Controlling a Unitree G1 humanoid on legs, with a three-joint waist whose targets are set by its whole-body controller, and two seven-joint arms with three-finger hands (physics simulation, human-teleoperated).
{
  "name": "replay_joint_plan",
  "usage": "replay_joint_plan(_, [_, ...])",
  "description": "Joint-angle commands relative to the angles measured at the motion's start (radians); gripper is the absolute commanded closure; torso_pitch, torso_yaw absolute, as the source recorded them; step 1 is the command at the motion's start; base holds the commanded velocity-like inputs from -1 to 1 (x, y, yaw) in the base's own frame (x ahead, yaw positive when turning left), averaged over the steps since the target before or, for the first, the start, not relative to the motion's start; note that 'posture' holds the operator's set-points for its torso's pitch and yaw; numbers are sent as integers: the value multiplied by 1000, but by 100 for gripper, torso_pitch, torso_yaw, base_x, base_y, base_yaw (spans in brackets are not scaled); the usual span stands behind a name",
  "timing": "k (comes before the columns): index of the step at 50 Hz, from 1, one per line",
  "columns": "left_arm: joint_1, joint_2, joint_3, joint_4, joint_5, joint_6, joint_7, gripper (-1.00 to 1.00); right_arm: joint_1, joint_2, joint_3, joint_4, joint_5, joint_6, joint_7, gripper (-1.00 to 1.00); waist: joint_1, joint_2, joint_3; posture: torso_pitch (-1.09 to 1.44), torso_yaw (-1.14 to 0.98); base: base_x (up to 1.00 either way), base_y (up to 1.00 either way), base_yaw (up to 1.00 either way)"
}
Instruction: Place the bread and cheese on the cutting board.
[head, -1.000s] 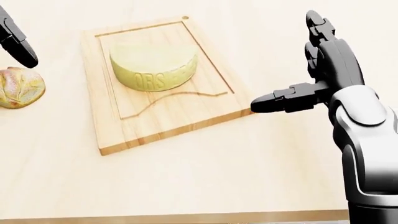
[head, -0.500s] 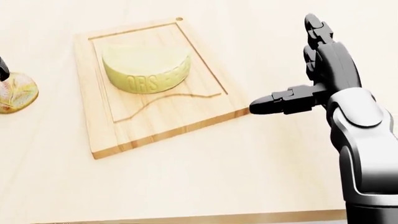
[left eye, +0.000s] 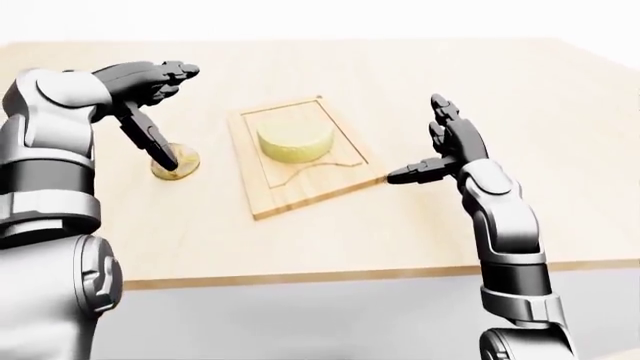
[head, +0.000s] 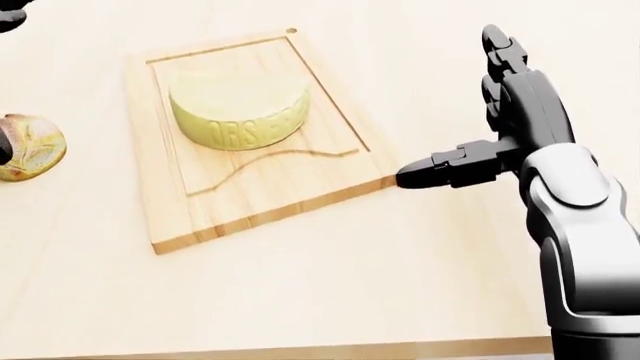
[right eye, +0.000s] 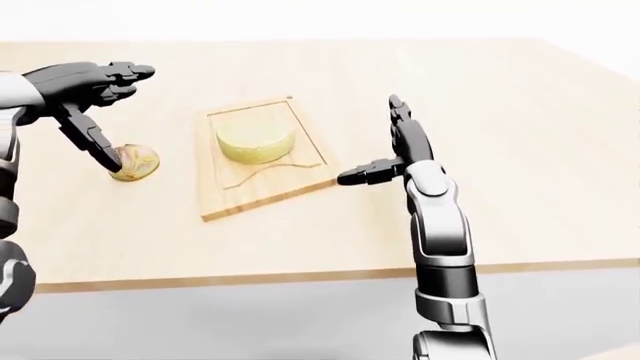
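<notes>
the round pale-yellow cheese wheel (head: 239, 111) already sits on the light wooden cutting board (head: 300, 199); the crusty golden bread roll (left eye: 176, 165) lies on the table just left of it. the left hand (left eye: 150, 94), fingers spread wide, has one finger down at the roll, and the right hand (head: 490, 142) hovers open right of the board. judged next: close around the roll and carry it right onto the board.

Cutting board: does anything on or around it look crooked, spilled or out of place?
Nothing is spilled or damaged. The cutting board lies askew on the table, with the cheese on it. The bread sits off the board, under the open left hand.
</notes>
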Motion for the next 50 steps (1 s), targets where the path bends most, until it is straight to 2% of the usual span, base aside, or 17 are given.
replay_joint_plan(1, [-26,21,16,-74,-23,7,-39,-100,-27,-12,-12,-30,-2,-39,-4,-100,0,5,-31,0,0,0,0,0])
replay_joint_plan(9, [16,42,29,-176,-52,61,-175,-100,-25,-11,-13,-28,0,-42,-6,-100,0,5,-28,0,0,0,0,0])
replay_joint_plan(12, [40,44,33,-170,-55,34,-174,-100,-22,-10,-12,-21,0,-50,-9,-100,0,6,-27,0,0,0,0,0])
replay_joint_plan(15, [47,40,33,-156,-56,18,-148,-100,-16,-1,-17,-22,12,-65,-10,-100,1,7,-29,0,0,0,0,0])
replay_joint_plan(18, [36,33,20,-111,-39,-22,-84,-100,-5,-2,-10,-26,5,-63,-11,-100,2,6,-31,0,0,0,0,0])
replay_joint_plan(25, [70,-14,11,-106,-23,-39,-43,-100,-14,-14,-14,-36,2,-48,-2,-100,2,4,-32,0,0,0,0,0])
replay_joint_plan(30, [77,-36,13,-131,-27,-14,-49,-100,-10,-10,-11,-27,-4,-60,-4,-100,2,2,-34,0,0,0,0,0])
replay_joint_plan(34, [79,-28,10,-107,-16,-35,-24,-100,-1,-4,-10,-23,-6,-70,-6,-100,0,1,-35,0,0,0,0,0])
replay_joint_plan(43, [78,14,19,-89,-11,-46,-31,-100,2,4,-5,-18,-13,-76,-6,-100,-2,6,-35,0,0,0,0,0])
replay_joint_plan(50, [112,6,20,-69,-10,-63,8,-100,5,14,1,12,-14,-107,-13,-100,-1,9,-37,0,0,0,0,0])
